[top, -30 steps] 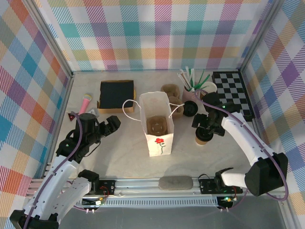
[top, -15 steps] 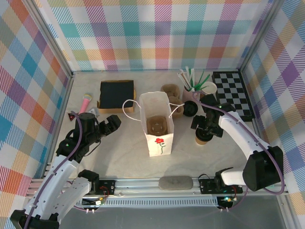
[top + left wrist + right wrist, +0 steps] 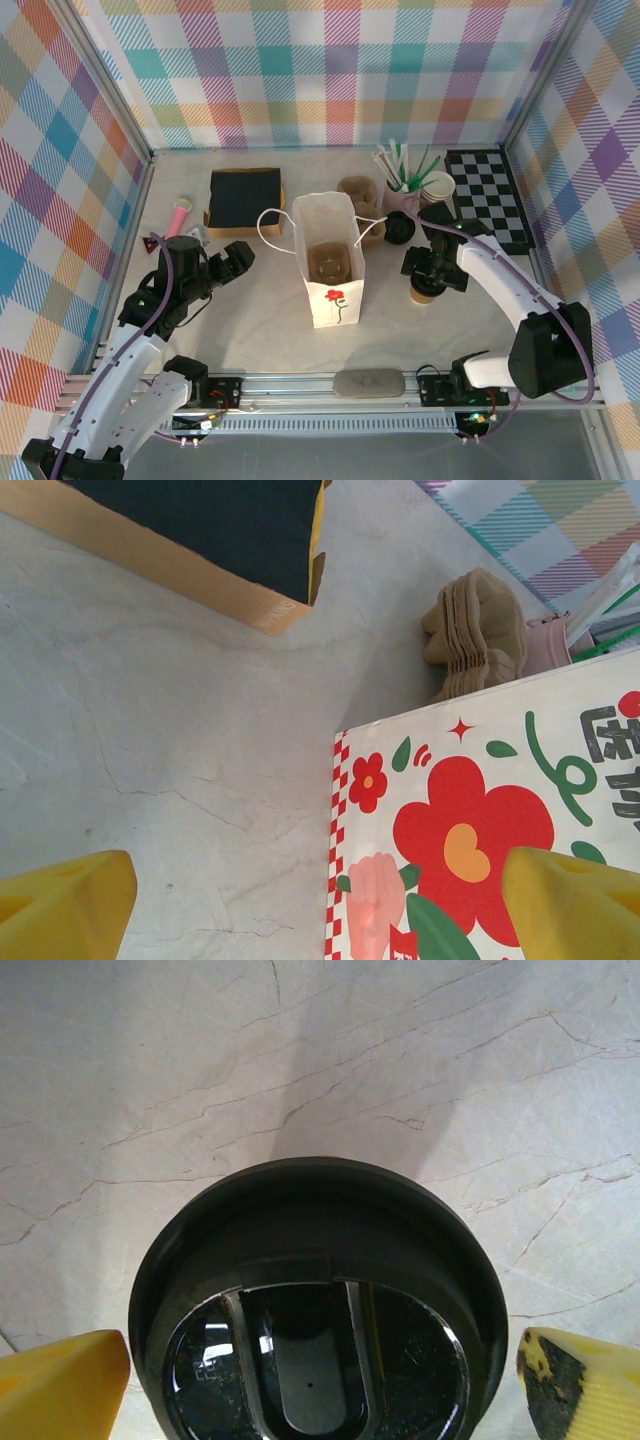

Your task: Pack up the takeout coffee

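The takeout coffee [image 3: 426, 294] is a small brown paper cup standing right of the white paper bag [image 3: 331, 262]. Its round black lid [image 3: 320, 1300] sits close under my right wrist camera. My right gripper [image 3: 325, 1385] hangs open straight above it, one yellow fingertip [image 3: 60, 1385] on each side of the lid and gaps between. From above, the right gripper [image 3: 429, 276] covers the cup's top. My left gripper [image 3: 242, 258] is open, left of the bag, facing its flower-printed side [image 3: 480, 830]. Nothing is between the left gripper's [image 3: 320, 910] fingers.
A brown cup carrier [image 3: 333, 262] sits inside the bag. Behind it are a stack of brown carriers [image 3: 357, 190], a pink cup of straws [image 3: 400, 195], a white cup [image 3: 438, 185] and a loose black lid [image 3: 398, 230]. A checkerboard [image 3: 490, 195] lies back right, a black box [image 3: 244, 197] back left.
My right gripper has lowered a little, settling over the cup's lid. The left arm has not moved.
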### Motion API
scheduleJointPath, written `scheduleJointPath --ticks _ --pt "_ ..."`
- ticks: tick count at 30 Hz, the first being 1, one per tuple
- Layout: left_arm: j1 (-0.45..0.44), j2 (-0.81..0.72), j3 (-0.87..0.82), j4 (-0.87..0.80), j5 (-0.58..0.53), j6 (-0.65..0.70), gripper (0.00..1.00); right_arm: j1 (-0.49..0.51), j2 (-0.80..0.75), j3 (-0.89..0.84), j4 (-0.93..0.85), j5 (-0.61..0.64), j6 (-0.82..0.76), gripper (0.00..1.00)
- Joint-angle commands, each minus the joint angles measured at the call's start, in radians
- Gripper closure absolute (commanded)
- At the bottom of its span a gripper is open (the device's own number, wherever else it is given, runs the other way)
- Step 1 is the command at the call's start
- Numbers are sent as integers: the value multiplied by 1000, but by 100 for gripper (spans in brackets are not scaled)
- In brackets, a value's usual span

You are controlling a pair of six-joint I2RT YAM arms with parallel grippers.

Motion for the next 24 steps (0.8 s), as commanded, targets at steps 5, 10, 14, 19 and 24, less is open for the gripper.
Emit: scheduleJointPath --ticks 5,10,14,19,24 --pt "12 8 31 0 -1 25 7 -4 20 -28 34 -9 -3 1" --pt "13 7 41 -5 -1 26 7 -4 17 -25 34 -13 -6 1" --pt "12 7 47 -6 -4 27 6 -4 18 -24 36 -18 -8 1" --pt "12 9 48 -9 -3 30 6 -5 38 -32 49 -28 -15 1" --pt "13 1 50 -23 -10 33 7 -5 64 -22 49 -34 -40 1"
